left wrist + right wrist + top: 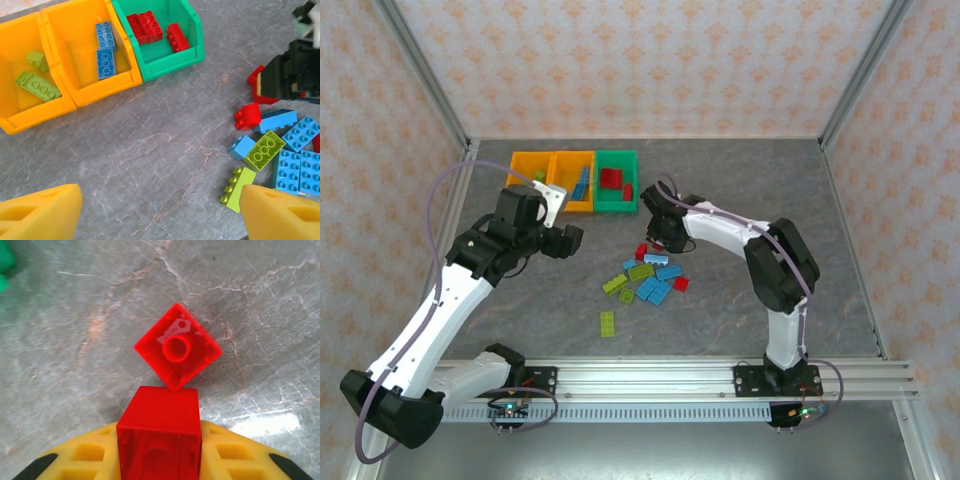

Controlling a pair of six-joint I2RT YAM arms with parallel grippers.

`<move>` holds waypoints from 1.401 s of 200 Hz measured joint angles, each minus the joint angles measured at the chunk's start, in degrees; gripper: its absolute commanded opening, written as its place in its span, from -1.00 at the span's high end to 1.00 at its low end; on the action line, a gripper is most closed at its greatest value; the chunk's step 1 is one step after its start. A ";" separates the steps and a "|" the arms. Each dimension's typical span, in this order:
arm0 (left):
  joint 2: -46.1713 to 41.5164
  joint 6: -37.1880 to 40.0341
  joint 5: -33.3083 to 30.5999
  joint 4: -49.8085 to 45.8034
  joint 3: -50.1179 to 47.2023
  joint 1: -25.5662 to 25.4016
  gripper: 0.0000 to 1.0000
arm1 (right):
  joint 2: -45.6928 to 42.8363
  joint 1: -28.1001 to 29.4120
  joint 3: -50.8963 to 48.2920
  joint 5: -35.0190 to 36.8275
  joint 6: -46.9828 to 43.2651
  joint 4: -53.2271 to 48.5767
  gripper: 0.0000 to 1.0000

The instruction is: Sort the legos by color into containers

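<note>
Right up against the right wrist lens there's a red brick [159, 430] pinched between the yellow pads [80, 460] of the right gripper [160, 465], so that claw is closed on its catch. Just past it a second red brick [177, 347] lies flipped on the table [75, 315], hollow side up, one corner right at the held one. I can't tell if the held brick is lifted clear yet.

Standing over it, the scheme is easy to read. The green bin [172, 62] has only reds in it, the middle orange-yellow bin [107, 87] has blues, and the left orange-yellow bin [35, 117] has limes. So my guess is this red is headed for the green bin, which is near that gripper anyway, a short carry.

The left gripper [160, 220] has its pads spread wide with nothing between them, hanging over bare table between the bins and the loose pile [650, 280]. Looks to me like it's parked there to keep out of the other arm's way.

Plenty left: the pile is mostly blue and lime with a few reds at its edges, plus a lone lime brick [608, 323] off toward the arm bases. I'd say well under half done.
</note>
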 measured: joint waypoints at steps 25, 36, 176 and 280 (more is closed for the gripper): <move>-0.72 0.17 -0.63 0.04 -1.05 0.11 -0.65 | -6.47 2.05 0.02 1.73 -4.39 1.70 0.41; -0.83 0.24 -1.09 0.04 -1.25 0.26 -0.66 | -9.31 2.91 0.44 1.68 -7.23 3.45 0.42; -2.27 0.35 -5.20 1.31 -3.28 0.85 -0.67 | 33.64 -0.17 62.73 6.91 -33.73 -6.47 -0.21; 5.40 -9.55 6.91 3.48 -1.16 -1.40 -0.74 | -24.00 0.37 12.72 2.23 -33.46 -4.11 -0.45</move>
